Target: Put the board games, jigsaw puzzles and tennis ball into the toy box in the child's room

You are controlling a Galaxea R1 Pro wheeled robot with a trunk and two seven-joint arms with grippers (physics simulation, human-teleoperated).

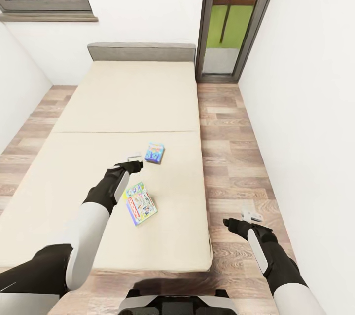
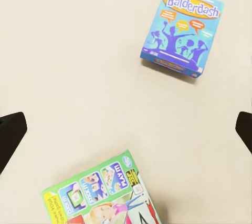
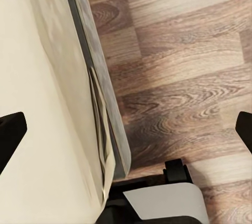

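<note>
Blue Balderdash box [image 2: 182, 29] and a green-edged game box [image 1: 140, 203] lie apart on the beige bed [image 1: 64, 191]; left fingers [image 2: 11, 135] spread wide, holding nothing.

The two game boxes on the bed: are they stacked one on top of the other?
No: the blue Balderdash box and the green-edged box lie apart on the beige mattress, with bare bedding between them.

I see two board games [image 1: 154, 152] on the bed [image 1: 98, 107], well short of its headboard [image 1: 141, 52], near its right edge.
</note>
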